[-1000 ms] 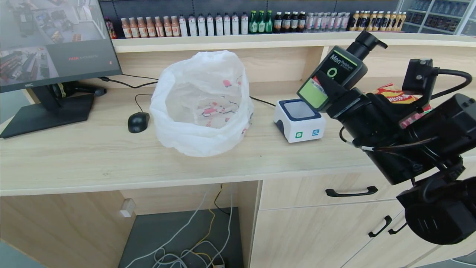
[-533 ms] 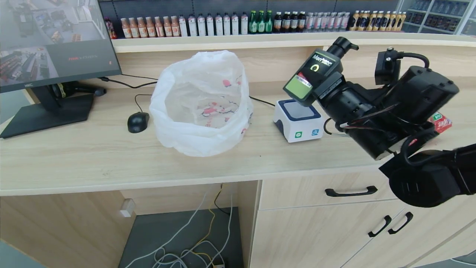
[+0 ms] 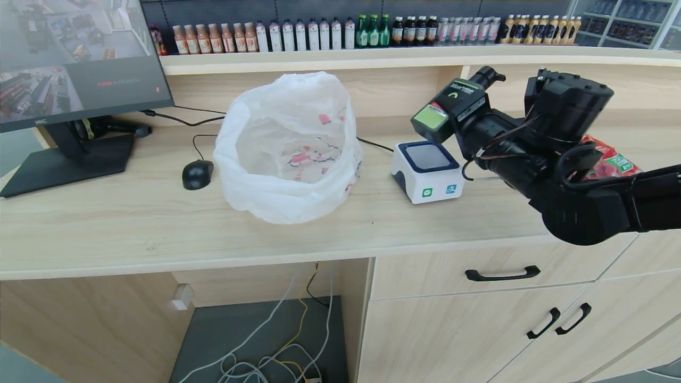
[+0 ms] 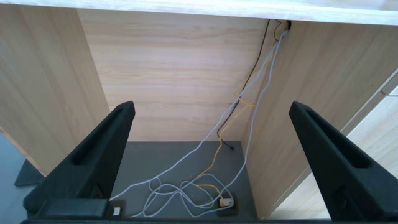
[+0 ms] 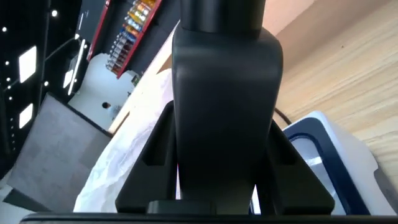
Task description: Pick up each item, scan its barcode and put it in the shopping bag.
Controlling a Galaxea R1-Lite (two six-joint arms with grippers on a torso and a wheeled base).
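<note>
The right gripper (image 3: 471,117) hides part of the pump bottle (image 3: 449,106), and its barcode cannot be made out. A red snack packet (image 3: 612,162), to the right of the scanner (image 3: 427,171), is largely covered by the arm. The bottle is dark, with a black pump head and a green label panel. It is held tilted in the air just above the scanner's far right corner, apparently clear of it. The right fingers (image 5: 152,155) pinch its sides. The white shopping bag (image 3: 287,149) stands open just left of the scanner. The left gripper (image 4: 208,155), fingers spread wide and holding nothing, faces loose cables (image 4: 186,186) below the scanner's level.
</note>
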